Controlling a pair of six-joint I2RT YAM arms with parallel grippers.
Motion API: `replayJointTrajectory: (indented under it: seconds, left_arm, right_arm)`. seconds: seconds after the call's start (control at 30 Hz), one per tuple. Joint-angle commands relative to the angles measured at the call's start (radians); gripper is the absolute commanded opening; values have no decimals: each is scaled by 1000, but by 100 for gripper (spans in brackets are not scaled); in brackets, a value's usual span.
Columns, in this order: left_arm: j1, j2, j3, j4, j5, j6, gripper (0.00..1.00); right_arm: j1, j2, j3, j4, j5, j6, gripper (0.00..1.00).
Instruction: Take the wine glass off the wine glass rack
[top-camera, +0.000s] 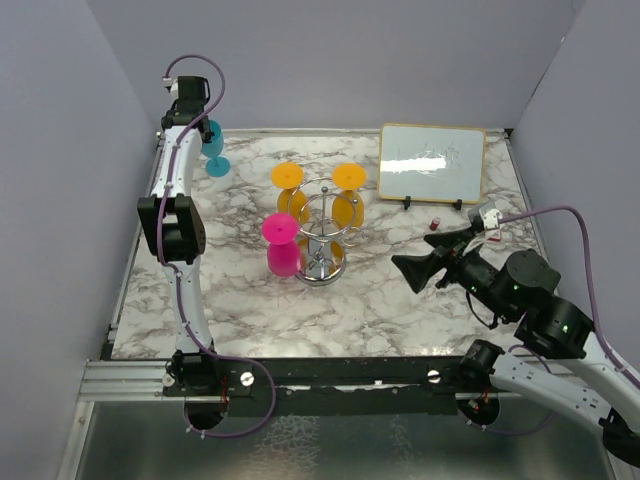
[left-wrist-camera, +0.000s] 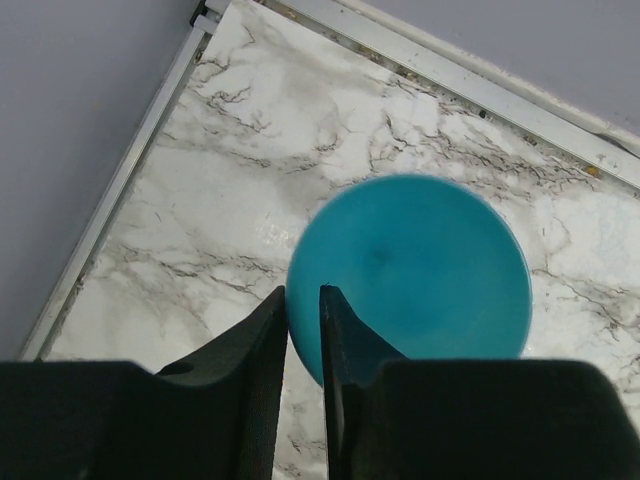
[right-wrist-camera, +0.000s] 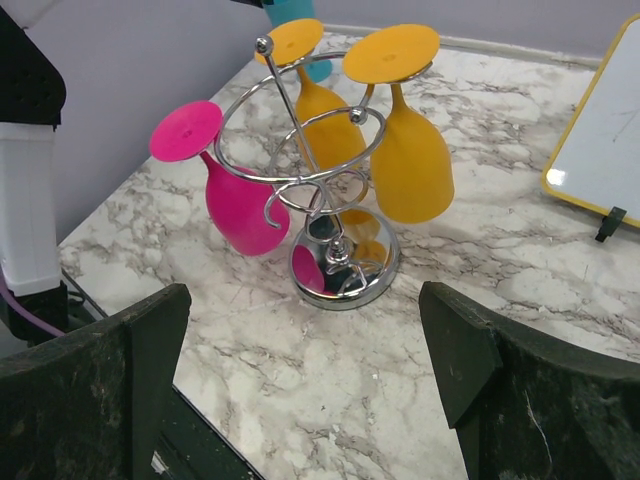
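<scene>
The chrome wine glass rack (top-camera: 322, 240) stands mid-table, and the right wrist view shows it too (right-wrist-camera: 340, 265). A pink glass (top-camera: 283, 252) and two orange glasses (top-camera: 349, 195) hang from it upside down. My left gripper (top-camera: 199, 126) is at the far left corner, shut on a teal wine glass (top-camera: 214, 148) whose foot is at the table. In the left wrist view the fingers (left-wrist-camera: 303, 296) pinch the edge of the round teal shape (left-wrist-camera: 420, 260). My right gripper (top-camera: 415, 270) is wide open and empty. It faces the rack from the right, a short way off (right-wrist-camera: 303, 300).
A yellow-framed whiteboard (top-camera: 432, 163) stands on clips at the back right. A small red object (top-camera: 436, 222) lies in front of it. Grey walls close in the marble table (top-camera: 400, 300) on three sides. A metal rail (top-camera: 330, 375) runs along the near edge.
</scene>
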Motion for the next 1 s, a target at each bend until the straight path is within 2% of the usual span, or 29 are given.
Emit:
replayJointTrajectory:
  seconds: [0.0, 0.1, 0.23, 0.37, 0.57, 0.8, 0.97]
  left_arm:
    - [7, -22, -8, 15, 11, -8, 26]
    - [7, -48, -27, 15, 11, -7, 28]
    - [8, -108, -57, 15, -10, -11, 39]
    - [7, -192, -89, 16, -47, -13, 64]
    - [8, -342, -181, 27, -50, -22, 85]
    - [7, -563, -388, 99, 61, -62, 92]
    - [7, -774, -661, 286, 380, -76, 93]
  right_arm:
    - [6, -29, -27, 36, 39, 18, 100]
    - [6, -14, -24, 37, 29, 15, 100]
    - [6, 28, 6, 15, 16, 17, 100]
    - [6, 61, 36, -13, -15, -1, 99]
    - [6, 123, 62, -46, 5, -3, 99]
    - [6, 203, 79, -52, 57, 51, 99]
    - [6, 283, 125, -89, 95, 106, 99]
